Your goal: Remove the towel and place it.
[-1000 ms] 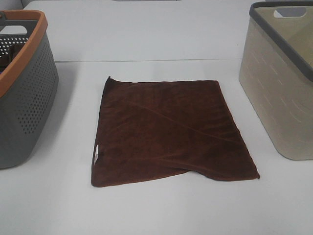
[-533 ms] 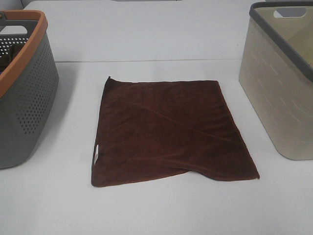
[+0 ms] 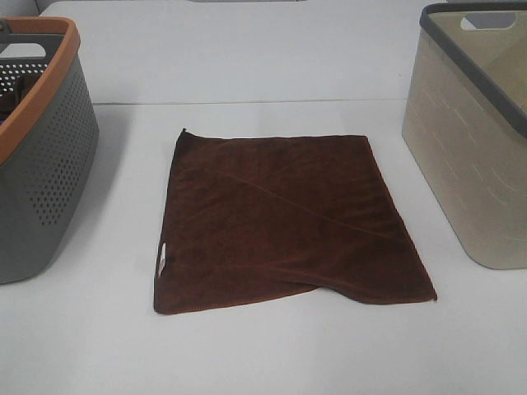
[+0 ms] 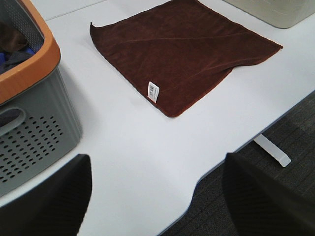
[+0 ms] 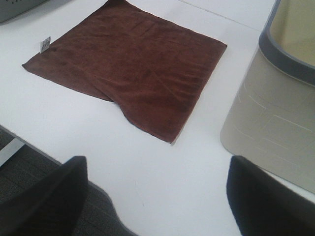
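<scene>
Black left end effector wide, empty | right end effector wide, empty | brown towel flat mid-surface, between grey basket and beige basket | white tag on left edge

The towel lies flat on the table, about midway between two baskets. The perforated basket stands to its left, the smooth-walled basket to its right, each apart from the cloth. A tag sits on the towel's left edge, toward the near corner. Cloth items lie inside the perforated basket. My left claw hangs over the table's near edge by the perforated basket; my right claw hangs over that edge by the other basket, both well short of the towel.
</scene>
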